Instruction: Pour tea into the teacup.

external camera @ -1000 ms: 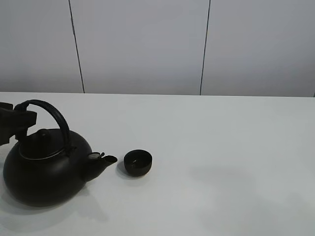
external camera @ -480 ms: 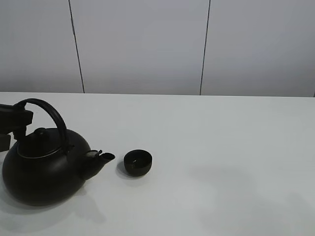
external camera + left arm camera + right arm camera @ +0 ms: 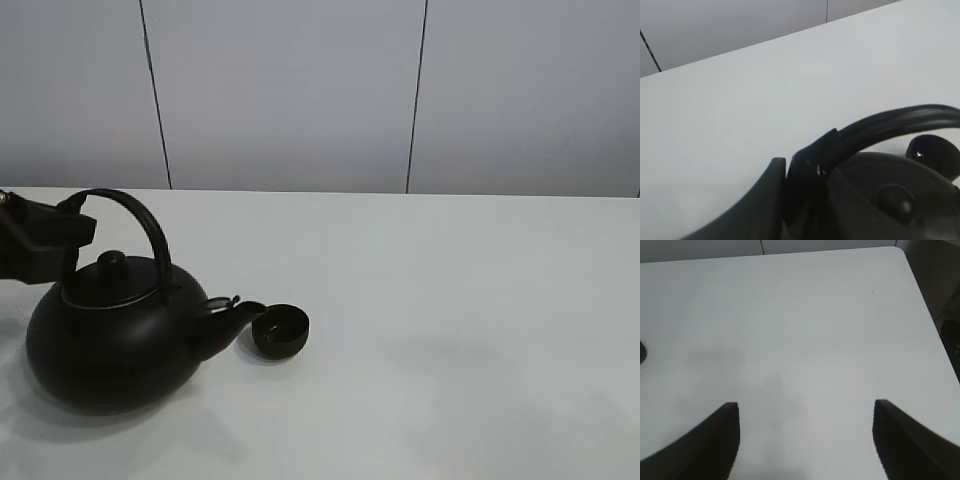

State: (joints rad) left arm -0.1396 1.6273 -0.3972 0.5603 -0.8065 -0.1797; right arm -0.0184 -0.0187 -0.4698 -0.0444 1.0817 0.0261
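We see the small matte black handleless teacup point(image 3: 280, 330) standing upright on the white table point(image 3: 460, 300). Just beside the teacup, on the left arm's side, is the big round black kettle point(image 3: 110, 345) with its arched handle point(image 3: 140, 215). Its short spout point(image 3: 240, 311) reaches the teacup's near rim, though we cannot tell whether the two touch. The kettle is close to upright, its lid knob on top. We make out no stream of tea, and the teacup's dark inside does not tell us how full it is.

The left gripper point(image 3: 805, 182) pinches the handle on the end away from the teacup, jaws pressed onto the bar. The right gripper point(image 3: 807, 437) hangs spread and empty over bare table, well apart from the teacup.

We judge the kettle to be heavy and rigid, heavier if full, and hung from a thin smooth bar. Held off-centre like this, it will want to swing and twist in the jaws as it tips. A firm pinch and a slow tilt seem wise. The teacup looks light, hard and breakable. A nudge from the spout could slide or topple it, so the spout should stay above the rim.
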